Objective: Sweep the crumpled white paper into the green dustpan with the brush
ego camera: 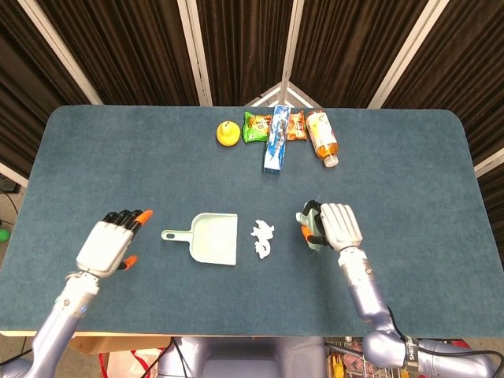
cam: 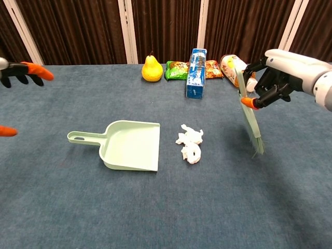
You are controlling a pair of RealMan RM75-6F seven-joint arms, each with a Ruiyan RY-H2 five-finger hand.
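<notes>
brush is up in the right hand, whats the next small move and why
Probably lower the brush to the table just right of the crumpled paper. The right hand holds it hanging bristles-down above the cloth, and the dustpan mouth faces the paper from the left.

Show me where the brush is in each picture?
Head view: the brush is right of centre, mostly hidden under the right hand, just right of the crumpled white paper.
Chest view: the brush hangs upright, bristles down, held by the right hand at upper right.
Shared landmark: the green dustpan lies left of the paper in both.
</notes>
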